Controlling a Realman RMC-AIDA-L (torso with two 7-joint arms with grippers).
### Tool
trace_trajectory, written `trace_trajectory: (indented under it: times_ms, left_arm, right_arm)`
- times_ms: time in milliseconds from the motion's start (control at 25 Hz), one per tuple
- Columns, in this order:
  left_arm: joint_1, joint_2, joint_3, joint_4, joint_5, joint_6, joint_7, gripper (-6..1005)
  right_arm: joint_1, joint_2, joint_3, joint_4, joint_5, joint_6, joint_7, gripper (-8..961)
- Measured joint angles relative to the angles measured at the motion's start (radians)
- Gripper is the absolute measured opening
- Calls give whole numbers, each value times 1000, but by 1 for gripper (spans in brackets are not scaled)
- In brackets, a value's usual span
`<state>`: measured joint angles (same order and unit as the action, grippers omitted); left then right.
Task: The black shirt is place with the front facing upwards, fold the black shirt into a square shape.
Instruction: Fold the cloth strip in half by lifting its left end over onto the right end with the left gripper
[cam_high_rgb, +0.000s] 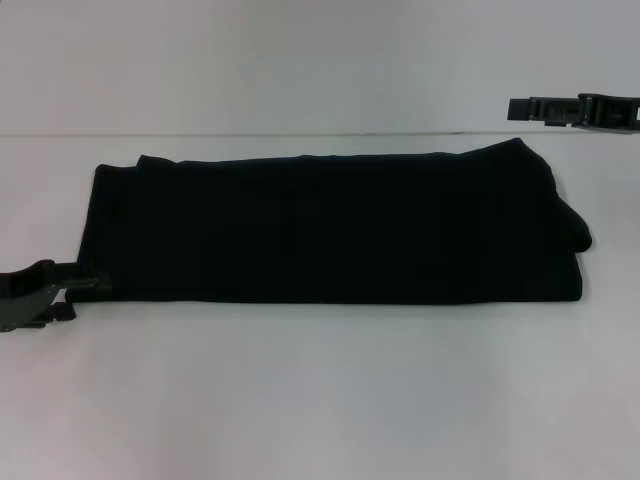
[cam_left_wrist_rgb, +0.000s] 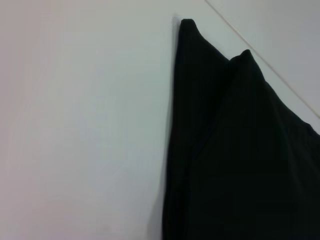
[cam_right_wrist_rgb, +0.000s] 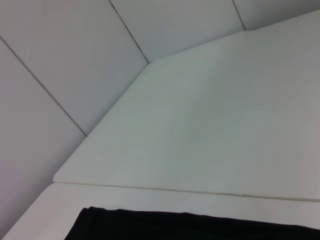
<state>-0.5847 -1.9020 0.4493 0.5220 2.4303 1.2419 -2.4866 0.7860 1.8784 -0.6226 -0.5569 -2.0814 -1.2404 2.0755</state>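
White table (cam_high_rgb: 320, 400) | black shirt (cam_high_rgb: 330, 230) folded mid | L tool (cam_high_rgb: 85, 285) at its corner, grip unclear

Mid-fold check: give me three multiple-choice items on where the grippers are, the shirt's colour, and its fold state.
1. The left gripper is:
A. at the shirt's near-left corner
B. above the shirt's middle
C. out of view

2. The black shirt lies on a table that is:
A. black
B. white
C. red

3. The shirt is:
A. spread flat, sleeves out
B. folded into a long band
C. hanging in the air

Key: 1 A, it sits low at that corner while the right gripper hangs beyond the far-right end; 2 B, pale surface all around; 3 B, layered edges show.
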Motion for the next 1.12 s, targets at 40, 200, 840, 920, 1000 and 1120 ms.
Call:
trace_trajectory:
  times_ms: [40,200,840,920,1000,1120]
  left_arm:
    - [-2,0,0,-1,2,-3,0,798]
    - [-13,0,10,-8,5,-11,0,797]
    - [-29,8,22,-7,6,-43,0,797]
    - [-31,9,21,4,6,-20,-1,797]
    - [-29,11,17,25,4,11,-6,797]
    - [-20,11,9,68,-5,60,-8,798]
  right_arm:
    - [0,1,0,0,0,1,0,910]
    - [1,2,0,0,0,3,0,910]
    - [2,6,14,0,2,2,3,911]
    - [2,7,14,0,3,3,4,910]
    - [2,7,15,0,5,2,5,910]
    - [3,7,10,0,5,3,3,910]
